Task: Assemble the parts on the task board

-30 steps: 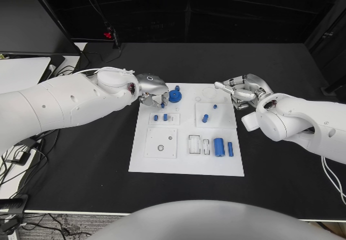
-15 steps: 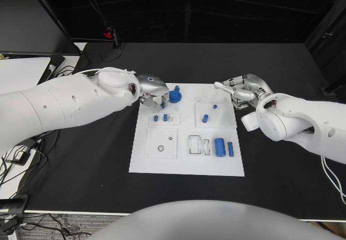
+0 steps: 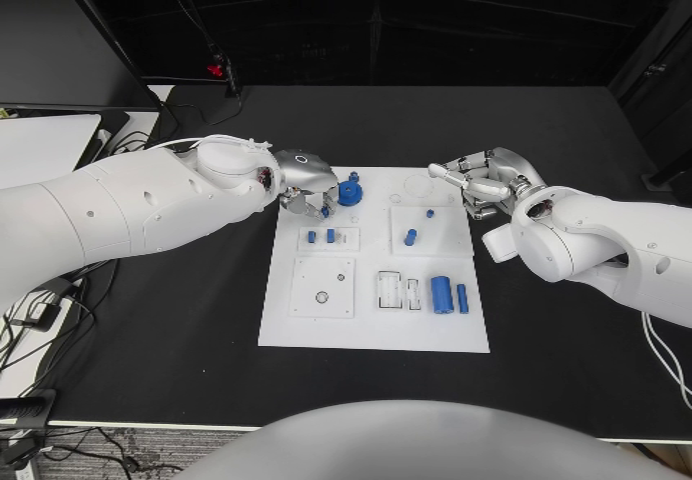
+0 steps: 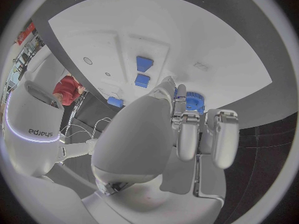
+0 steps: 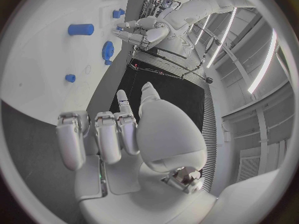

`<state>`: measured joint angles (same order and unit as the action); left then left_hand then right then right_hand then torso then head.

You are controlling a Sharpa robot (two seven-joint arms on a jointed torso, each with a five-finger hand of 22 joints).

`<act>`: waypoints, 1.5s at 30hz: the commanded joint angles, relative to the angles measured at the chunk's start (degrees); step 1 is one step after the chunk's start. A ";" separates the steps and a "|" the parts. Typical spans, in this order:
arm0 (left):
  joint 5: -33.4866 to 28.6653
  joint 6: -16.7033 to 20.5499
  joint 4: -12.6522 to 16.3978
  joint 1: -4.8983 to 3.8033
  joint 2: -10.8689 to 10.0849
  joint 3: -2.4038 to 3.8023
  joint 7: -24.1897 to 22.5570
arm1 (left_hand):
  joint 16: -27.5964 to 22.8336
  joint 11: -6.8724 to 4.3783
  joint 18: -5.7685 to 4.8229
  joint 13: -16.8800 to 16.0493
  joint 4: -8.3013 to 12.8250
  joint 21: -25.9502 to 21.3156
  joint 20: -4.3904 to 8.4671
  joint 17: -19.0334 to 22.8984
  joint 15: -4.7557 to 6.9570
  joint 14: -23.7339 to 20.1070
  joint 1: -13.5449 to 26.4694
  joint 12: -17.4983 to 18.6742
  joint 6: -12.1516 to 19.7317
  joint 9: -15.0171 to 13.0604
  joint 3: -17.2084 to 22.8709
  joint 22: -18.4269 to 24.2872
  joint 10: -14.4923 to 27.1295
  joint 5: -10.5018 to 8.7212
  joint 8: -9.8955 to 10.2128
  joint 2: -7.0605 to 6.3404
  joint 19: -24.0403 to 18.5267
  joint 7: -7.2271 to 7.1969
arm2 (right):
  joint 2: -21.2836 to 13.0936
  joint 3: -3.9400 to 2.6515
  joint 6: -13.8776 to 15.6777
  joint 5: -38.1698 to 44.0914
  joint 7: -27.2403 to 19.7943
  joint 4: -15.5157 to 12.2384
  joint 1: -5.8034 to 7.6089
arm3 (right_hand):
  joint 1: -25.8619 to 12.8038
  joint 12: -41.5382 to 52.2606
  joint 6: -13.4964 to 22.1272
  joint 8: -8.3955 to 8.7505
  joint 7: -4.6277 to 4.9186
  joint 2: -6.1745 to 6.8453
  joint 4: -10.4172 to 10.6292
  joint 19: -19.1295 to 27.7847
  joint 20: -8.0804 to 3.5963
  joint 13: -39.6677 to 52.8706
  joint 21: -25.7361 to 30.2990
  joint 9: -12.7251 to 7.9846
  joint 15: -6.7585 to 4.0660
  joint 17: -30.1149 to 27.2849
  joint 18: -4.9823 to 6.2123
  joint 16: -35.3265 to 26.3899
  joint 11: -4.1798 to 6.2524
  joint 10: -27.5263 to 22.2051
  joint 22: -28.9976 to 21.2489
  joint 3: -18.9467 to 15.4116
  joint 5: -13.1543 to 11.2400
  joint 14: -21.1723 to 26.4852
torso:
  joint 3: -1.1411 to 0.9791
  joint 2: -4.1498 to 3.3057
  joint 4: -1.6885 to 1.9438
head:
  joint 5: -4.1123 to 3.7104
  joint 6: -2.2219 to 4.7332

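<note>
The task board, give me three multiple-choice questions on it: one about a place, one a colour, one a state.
1. The gear sits on the task board at its
A far left part
B near right corner
C near edge

2. The two cylinders lying near the right edge are
A grey
B blue
C red

3. The right hand is
A holding the gear
B pressing a cylinder
C holding nothing

Answers: A, the gear lies beside the left hand; B, both are blue; C, its fingers are bare.

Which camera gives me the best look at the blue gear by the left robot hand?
The head view: the blue gear sits unobstructed beside the left robot hand. The left wrist view half hides it behind fingers; the right wrist view shows it small and distant.
</note>
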<state>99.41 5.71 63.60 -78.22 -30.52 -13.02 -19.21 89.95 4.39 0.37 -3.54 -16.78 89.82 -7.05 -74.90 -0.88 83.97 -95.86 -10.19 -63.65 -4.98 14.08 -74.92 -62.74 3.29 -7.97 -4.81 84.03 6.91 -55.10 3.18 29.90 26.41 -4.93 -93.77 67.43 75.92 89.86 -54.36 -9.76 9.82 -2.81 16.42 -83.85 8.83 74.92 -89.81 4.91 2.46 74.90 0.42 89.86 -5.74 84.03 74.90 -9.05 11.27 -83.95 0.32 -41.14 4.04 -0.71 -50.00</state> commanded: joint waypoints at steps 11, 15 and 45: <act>0.68 -0.57 0.10 0.56 0.04 -0.41 -1.98 | 0.05 0.50 -0.37 -0.04 0.21 0.18 0.05 -15.10 -0.49 6.03 0.07 0.26 2.57 0.66 0.42 -15.08 -0.65 -0.01 1.71 -1.55 5.97 0.92 | 0.07 -0.03 -0.21 0.00 -0.40 -0.01 0.07 | 0.06 0.14 0.16 -0.20 -0.42 -0.25 -0.01 -6.15 -0.43 15.08 -0.19 0.05 -0.43 15.10 -0.42 0.14 0.48 5.97 15.10 -0.44 0.23 -6.05 | 0.01 0.02 -0.02 | -0.04 0.00; 0.68 -0.10 0.13 0.56 0.02 -0.41 -2.21 | 0.05 0.50 -0.37 -0.05 0.18 0.18 0.02 -15.10 -0.50 6.03 0.19 0.15 3.32 0.82 0.47 -15.08 -1.04 0.06 2.05 -1.86 5.97 1.00 | 0.07 -0.03 -0.19 0.00 -0.39 0.00 0.07 | 0.06 0.14 0.16 -0.20 -0.42 -0.25 -0.01 -6.15 -0.43 15.08 -0.19 0.05 -0.43 15.10 -0.42 0.14 0.48 5.97 15.10 -0.44 0.23 -6.05 | 0.00 0.03 -0.02 | -0.13 0.00; 0.69 0.65 -0.80 0.56 0.20 -0.41 -1.95 | 0.05 1.04 -0.37 0.04 0.13 0.18 -0.21 -15.10 -0.87 6.03 1.09 1.12 5.49 1.04 1.08 -15.08 -0.03 0.13 2.49 -2.88 5.97 1.59 | 0.02 -0.03 -0.26 0.00 -0.33 -0.05 0.07 | 0.20 0.14 0.13 -0.30 -0.44 -0.36 0.00 -6.15 -0.45 15.08 -0.19 0.06 -0.44 15.10 -0.42 0.14 0.49 5.97 15.10 -0.57 0.26 -6.05 | -0.02 0.01 -0.02 | -0.25 0.00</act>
<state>99.66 6.56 62.93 -77.71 -30.33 -13.35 -20.83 89.95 5.42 0.36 -3.44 -16.62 89.82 -7.05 -74.90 -1.30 83.97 -94.71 -9.36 -58.56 -4.02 14.87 -74.91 -63.12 3.31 -5.76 -7.14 84.03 8.52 -55.08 3.18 29.90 26.41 -4.90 -93.75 67.43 75.92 89.86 -54.36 -9.76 9.82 -2.81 16.41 -84.06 8.62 74.92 -89.81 4.91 2.46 74.90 0.41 89.86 -5.74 84.03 74.90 -9.37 11.27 -83.95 0.32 -41.13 3.99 -0.92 -50.00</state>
